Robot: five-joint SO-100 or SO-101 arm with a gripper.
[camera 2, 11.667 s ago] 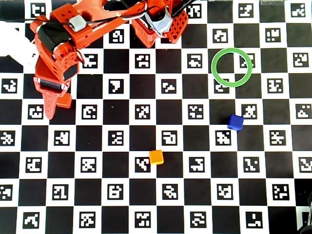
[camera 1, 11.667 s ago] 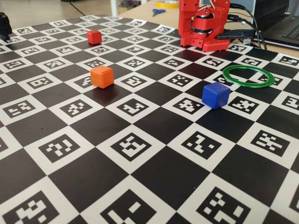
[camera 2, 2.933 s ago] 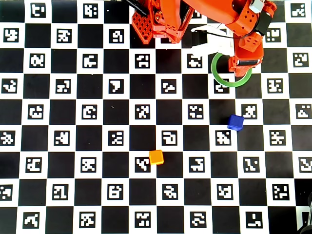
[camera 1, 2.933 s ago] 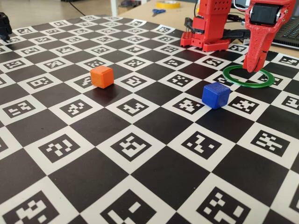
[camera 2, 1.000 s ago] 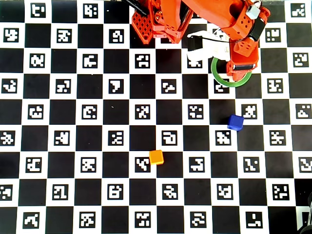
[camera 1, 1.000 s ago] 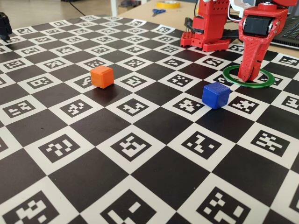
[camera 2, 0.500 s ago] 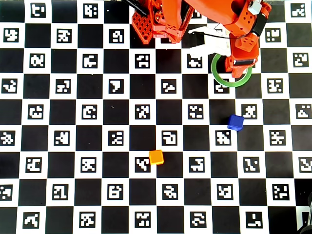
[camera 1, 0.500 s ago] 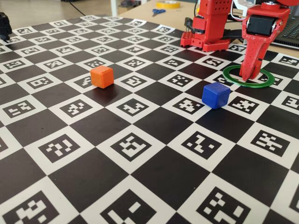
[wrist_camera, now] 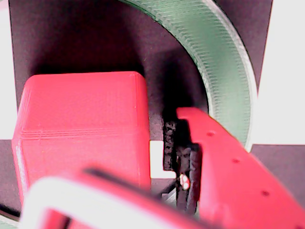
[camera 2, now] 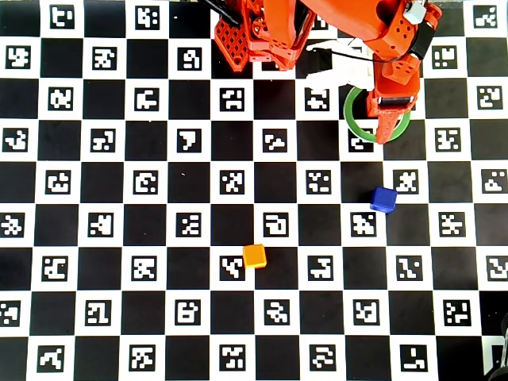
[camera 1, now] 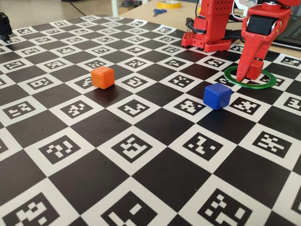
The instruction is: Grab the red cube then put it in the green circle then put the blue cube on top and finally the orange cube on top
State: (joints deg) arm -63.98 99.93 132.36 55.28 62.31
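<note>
Tool: my tool [camera 1: 246,75] hangs tip-down over the green circle [camera 1: 235,80], its points low inside the ring; in the wrist view the fingers stand parted, one finger [wrist_camera: 224,167] clear of the cube's side with a dark gap between. I judge it released, gripping nothing.
Red cube: the red cube [wrist_camera: 81,129] sits on the tabletop inside the ring, just beside my finger and not touching it in the wrist view. In the fixed view a bit of it [camera 1: 254,69] shows behind the finger; the overhead view shows part of it just left of the gripper.
Ring: green arc [wrist_camera: 217,57] curves round the cube's far side; cube well within it, so far as I can see.
Step in hand: first placement looks done; lifting clear comes next, I judge.
Key relation: the blue cube [camera 2: 383,199] lies below the ring in the overhead view, toward the camera side in the fixed view [camera 1: 217,96], near but clear of it. Faces slightly turned against the checker grid, so my wrist may need a small twist.
Orange cube: the orange cube [camera 2: 254,255] is farther out, well apart, lower left in the overhead view.
Risk: rising crooked could nudge the red cube off centre.
</note>
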